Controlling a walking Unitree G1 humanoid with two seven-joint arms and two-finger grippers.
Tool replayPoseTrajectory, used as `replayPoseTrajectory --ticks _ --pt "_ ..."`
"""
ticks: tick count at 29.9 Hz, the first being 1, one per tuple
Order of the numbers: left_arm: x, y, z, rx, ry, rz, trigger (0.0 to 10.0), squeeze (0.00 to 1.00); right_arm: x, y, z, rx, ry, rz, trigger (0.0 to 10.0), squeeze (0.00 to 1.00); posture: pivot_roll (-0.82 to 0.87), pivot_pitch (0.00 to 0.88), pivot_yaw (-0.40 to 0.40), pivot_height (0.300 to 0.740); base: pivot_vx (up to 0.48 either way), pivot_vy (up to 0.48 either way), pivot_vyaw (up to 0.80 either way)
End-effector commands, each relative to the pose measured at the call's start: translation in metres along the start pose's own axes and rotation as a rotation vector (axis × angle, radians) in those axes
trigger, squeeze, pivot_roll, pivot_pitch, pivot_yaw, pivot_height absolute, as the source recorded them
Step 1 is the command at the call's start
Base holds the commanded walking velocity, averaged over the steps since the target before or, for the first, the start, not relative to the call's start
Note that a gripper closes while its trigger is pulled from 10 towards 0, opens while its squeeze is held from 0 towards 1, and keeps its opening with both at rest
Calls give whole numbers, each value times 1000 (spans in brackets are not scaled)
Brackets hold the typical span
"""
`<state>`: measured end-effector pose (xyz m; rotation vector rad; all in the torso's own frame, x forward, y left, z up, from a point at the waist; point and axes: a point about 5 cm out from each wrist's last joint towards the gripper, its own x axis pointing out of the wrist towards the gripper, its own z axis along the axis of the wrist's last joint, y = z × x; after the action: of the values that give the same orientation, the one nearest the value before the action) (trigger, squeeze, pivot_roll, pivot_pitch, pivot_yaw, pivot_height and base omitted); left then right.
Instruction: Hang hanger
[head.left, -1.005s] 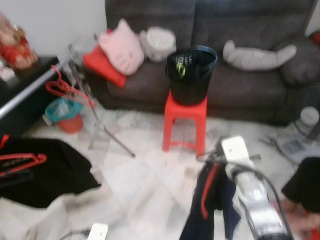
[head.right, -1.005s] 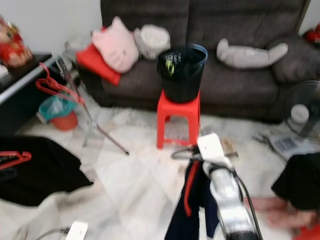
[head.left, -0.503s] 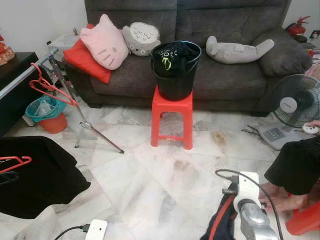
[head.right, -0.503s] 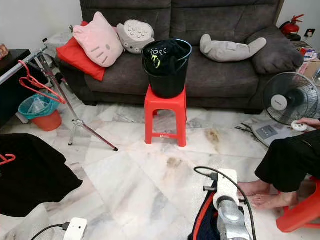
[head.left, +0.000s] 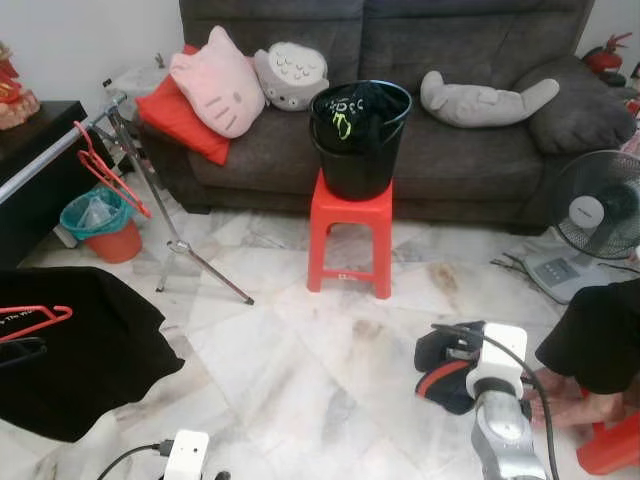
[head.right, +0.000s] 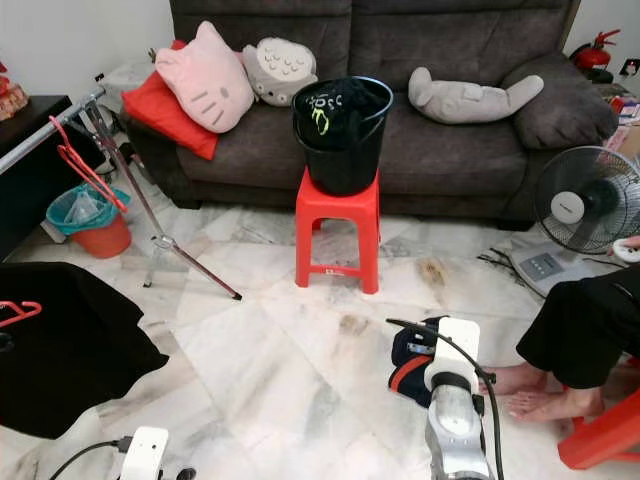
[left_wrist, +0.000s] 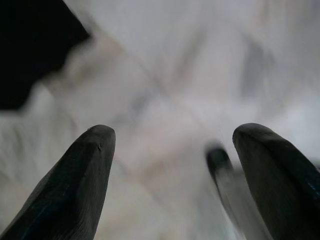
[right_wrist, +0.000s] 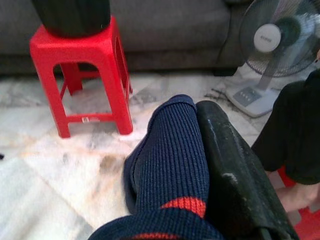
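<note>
A: Risk first. We're carrying a navy garment with red trim (head.left: 447, 372), bunched at the right gripper (right_wrist: 200, 165), lower right of the head view. The rail (head.left: 55, 150) with the red hangers (head.left: 105, 170) is far off, upper left of the frame. That's a long traverse.

B: Agreed. If the cloth slips we lose it on the marble floor (head.left: 300, 380). Also a person's legs (head.right: 575, 335) sit just beside our right arm at the right edge, so a wide swing could clip them.

A: The red stool (head.left: 350, 240) with the black bucket (head.left: 360, 135) stands mid-frame, between us and the sofa (head.left: 480, 150). Tripod leg near the rail is another snag.

B: Pincer state?

A: Right one is pinched on the navy knit; wrist view shows one black finger (right_wrist: 235, 170) pressed against it. We judge there's a hanger inside, can't confirm.

B: Left?

A: Left gripper (left_wrist: 170, 165) spread wide, holding nothing, blurred floor beneath.
</note>
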<state>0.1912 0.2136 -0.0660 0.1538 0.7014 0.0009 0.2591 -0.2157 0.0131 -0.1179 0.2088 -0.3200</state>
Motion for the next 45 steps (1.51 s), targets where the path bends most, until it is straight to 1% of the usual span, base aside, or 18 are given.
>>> replayPoseTrajectory --ticks 1,2,3,5,6,8,10,11,16,21,23,28,36,45 --pt "-1 20 11 25 -66 43 10000 0 1 5 19 24 -111 18 10000 0 -30 0 75 740 0 0 0" --pt "-1 20 11 25 -66 43 10000 0 1 5 19 24 -111 18 10000 0 -30 0 75 740 0 0 0" --pt "-1 23 14 15 -87 48 10000 0 -1 8 23 25 -142 42 10000 0 -31 0 73 740 0 0 0" --pt "-1 23 16 5 -111 41 10000 0 -5 8 25 6 -164 54 10000 0 -29 0 72 740 0 0 0" --pt "-1 23 20 -7 -135 37 10000 0 -9 6 26 4 -184 39 10000 0 -25 0 74 740 0 0 0" --pt "0 22 23 -10 -155 42 10000 0 -13 4 28 25 -198 23 10000 0 -27 0 77 740 0 0 0" --pt "2 22 35 -21 -216 57 10000 0 -16 4 31 -6 -220 32 10000 0 -35 0 79 740 0 0 0" --pt "2 22 35 -21 -216 57 10000 0 -16 4 31 -6 -220 32 10000 0 -35 0 79 740 0 0 0" --pt "6 22 59 -21 -311 58 10000 0 -15 5 38 4 -246 29 10000 0 -32 0 77 740 0 0 644" --pt "8 25 77 -27 -376 61 10000 0 -15 8 44 7 -258 32 10000 0 -32 0 76 740 0 0 794" --pt "8 23 83 -25 -400 53 10000 0 -16 10 44 7 -258 41 10000 0 -32 0 76 740 0 0 794" --pt "10 19 92 -29 -425 43 10000 0 -15 10 46 8 -260 42 10000 0 -35 0 79 740 0 0 794" --pt "11 18 99 -40 -446 43 10000 0 -10 9 52 13 -265 36 10000 0 -35 0 79 740 0 0 794" --pt "11 13 109 -49 -480 33 10000 0 -8 11 56 18 -270 44 10000 0 -44 22 77 740 0 0 800"
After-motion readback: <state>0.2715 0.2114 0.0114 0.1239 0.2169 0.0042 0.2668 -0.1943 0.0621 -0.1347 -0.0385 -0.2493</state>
